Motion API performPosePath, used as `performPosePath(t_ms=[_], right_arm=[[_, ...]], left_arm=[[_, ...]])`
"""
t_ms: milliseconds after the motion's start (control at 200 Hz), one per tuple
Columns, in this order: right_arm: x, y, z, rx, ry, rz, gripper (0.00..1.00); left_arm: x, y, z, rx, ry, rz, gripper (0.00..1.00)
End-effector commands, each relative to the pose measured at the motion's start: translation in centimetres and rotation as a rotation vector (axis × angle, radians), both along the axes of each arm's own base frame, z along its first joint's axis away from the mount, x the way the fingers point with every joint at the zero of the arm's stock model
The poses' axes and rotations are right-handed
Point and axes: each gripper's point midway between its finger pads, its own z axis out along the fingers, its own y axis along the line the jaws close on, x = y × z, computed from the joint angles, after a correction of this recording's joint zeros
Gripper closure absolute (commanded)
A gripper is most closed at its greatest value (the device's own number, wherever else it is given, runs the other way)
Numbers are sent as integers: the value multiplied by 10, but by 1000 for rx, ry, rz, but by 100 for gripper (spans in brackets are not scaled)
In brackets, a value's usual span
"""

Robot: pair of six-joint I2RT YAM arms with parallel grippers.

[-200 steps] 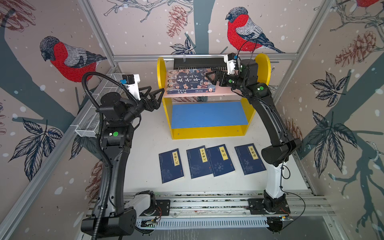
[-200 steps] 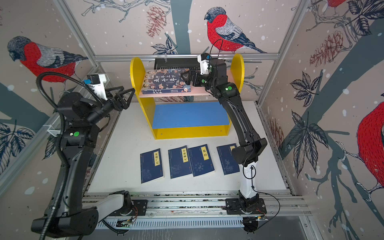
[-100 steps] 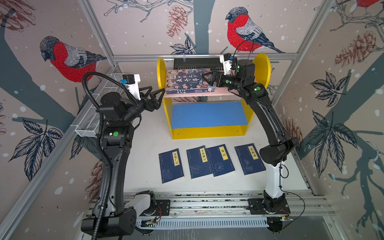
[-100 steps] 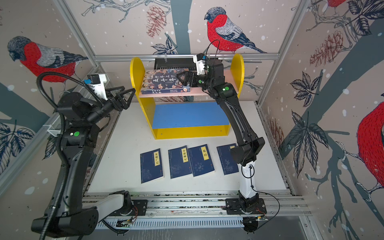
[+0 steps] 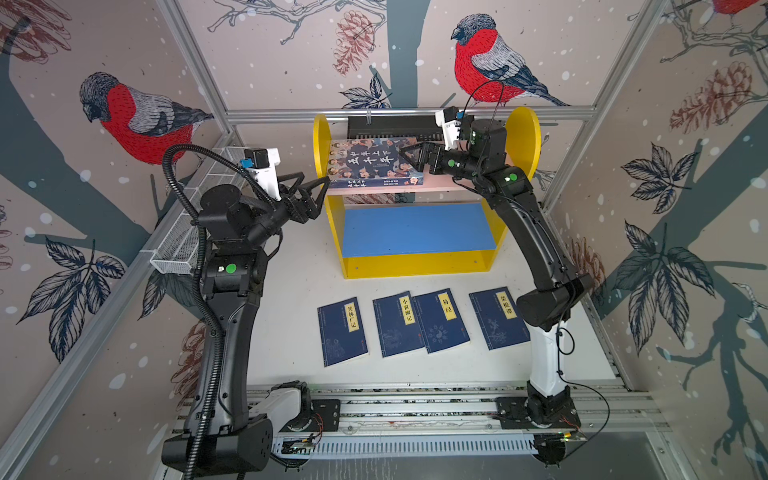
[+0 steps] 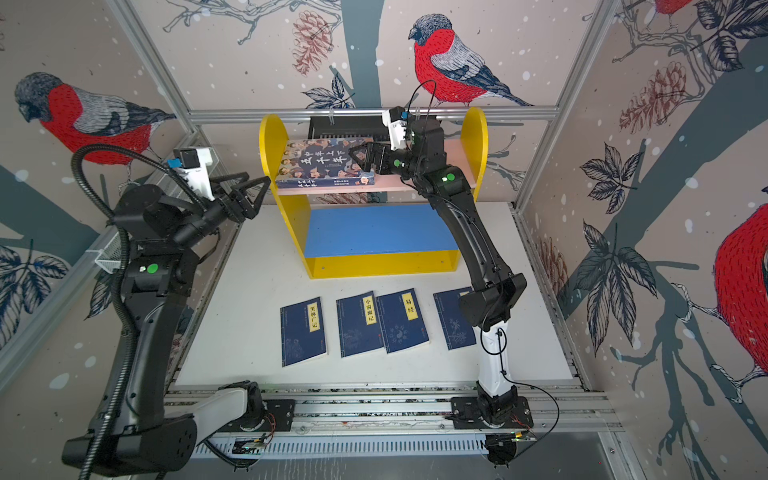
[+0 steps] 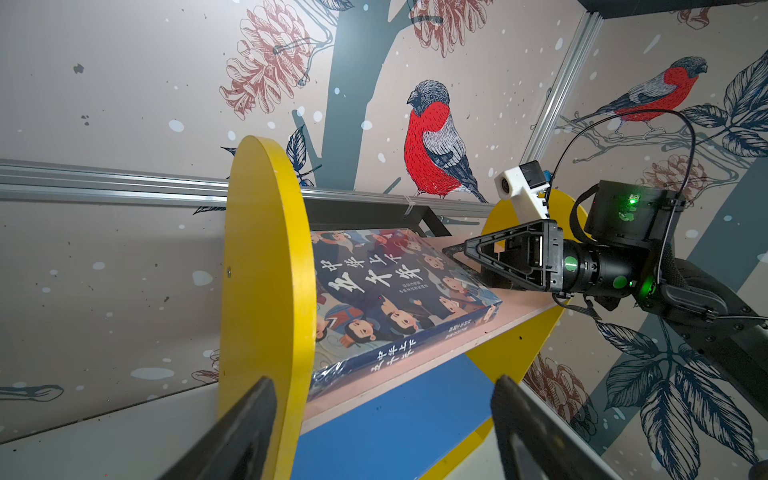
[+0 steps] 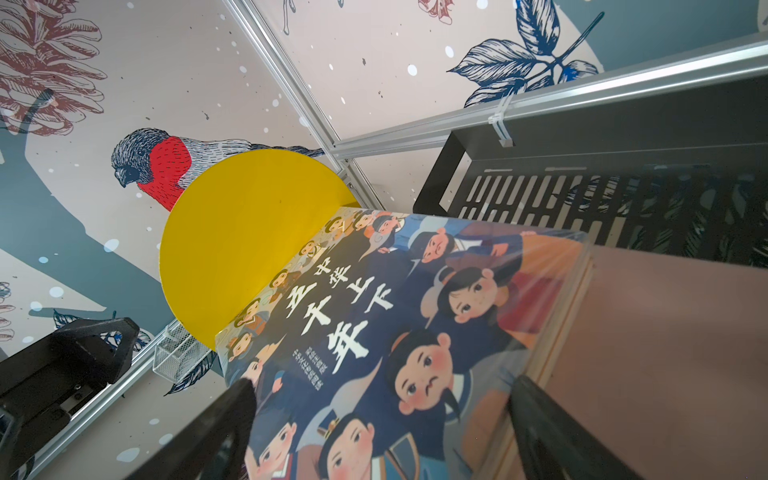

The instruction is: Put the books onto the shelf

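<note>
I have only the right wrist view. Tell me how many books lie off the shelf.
Observer: Four thin navy books lie flat on the table, in front of the shelf.
Operator: Report the lower board.
Observer: The blue lower board shows bare where visible.
Operator: Give me the left gripper's state.
Observer: The left gripper is open, holding nothing, just outside the shelf's yellow side.

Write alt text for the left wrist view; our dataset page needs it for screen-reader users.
An illustrated book lies flat on the pink upper board of the yellow shelf, the right tool open at its edge. The left tool, open, frames the foreground.
</note>
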Motion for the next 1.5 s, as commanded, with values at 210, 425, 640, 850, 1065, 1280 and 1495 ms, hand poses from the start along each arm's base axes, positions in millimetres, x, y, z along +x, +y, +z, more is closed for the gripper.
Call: performPosePath(t_ms=[210,425,640,850,1065,1280,1495], right_arm=[[-20,9,-12,-6,104,65,4],[-9,-23,12,4,38,-71,0],[-26,-91,93,108,-157,-209,0],[-113,-103,103,54,-239,-240,0],[-234,-101,9,40,-161,-130,3],[-292,-92,-110,-27,30,-11,5],[-297,-54,-209,-90,225,46,8]], left_arm=[[-8,-1,10,6,-51,-8,18],[-12,3,0,-16,-4,21,16],[-26,5,-59,-11,140,47,15],[-43,4,-149,-49,362,49,17],[-47,0,-236,-131,595,37,19],[-40,14,-299,-179,741,147,20],[-50,39,-368,-187,927,303,21]])
